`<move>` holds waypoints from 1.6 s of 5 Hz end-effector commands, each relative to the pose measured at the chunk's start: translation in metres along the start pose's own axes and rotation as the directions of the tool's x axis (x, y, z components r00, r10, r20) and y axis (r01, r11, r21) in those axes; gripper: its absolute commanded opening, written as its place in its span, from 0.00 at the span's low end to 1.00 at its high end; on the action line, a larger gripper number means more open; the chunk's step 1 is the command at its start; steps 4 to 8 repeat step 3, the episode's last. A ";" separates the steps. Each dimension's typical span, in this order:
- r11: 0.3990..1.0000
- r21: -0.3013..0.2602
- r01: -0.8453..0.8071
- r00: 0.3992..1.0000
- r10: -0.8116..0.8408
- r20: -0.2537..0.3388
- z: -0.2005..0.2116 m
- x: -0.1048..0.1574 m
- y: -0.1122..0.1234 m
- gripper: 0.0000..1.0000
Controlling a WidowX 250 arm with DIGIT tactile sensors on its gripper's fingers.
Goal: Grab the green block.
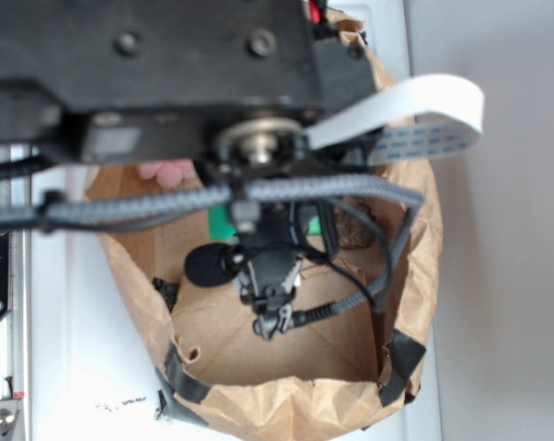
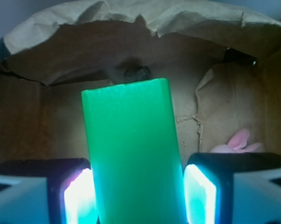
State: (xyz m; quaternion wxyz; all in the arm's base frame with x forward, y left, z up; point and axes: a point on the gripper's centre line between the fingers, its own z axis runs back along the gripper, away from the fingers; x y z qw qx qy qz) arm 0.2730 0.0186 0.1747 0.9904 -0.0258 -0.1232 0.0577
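In the wrist view the green block, a flat bright green slab, runs lengthwise away from me between the two lit pads of my gripper. Both pads touch its long sides, so the gripper is shut on it. In the exterior view the black arm hides the gripper, and only a corner of the green block shows under the cables, inside the brown paper bag.
The dark brown lumpy rock lies just past the block's far end and also shows in the exterior view. The pink plush bunny sits at the right, against the bag wall. Cables and a white ribbon hang over the bag.
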 end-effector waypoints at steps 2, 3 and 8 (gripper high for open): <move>0.997 0.073 -0.028 0.996 0.021 0.092 0.022 -0.001 -0.003 0.00; 0.996 0.079 -0.030 0.995 0.022 0.097 0.019 0.000 -0.005 0.00; 0.996 0.079 -0.030 0.995 0.022 0.097 0.019 0.000 -0.005 0.00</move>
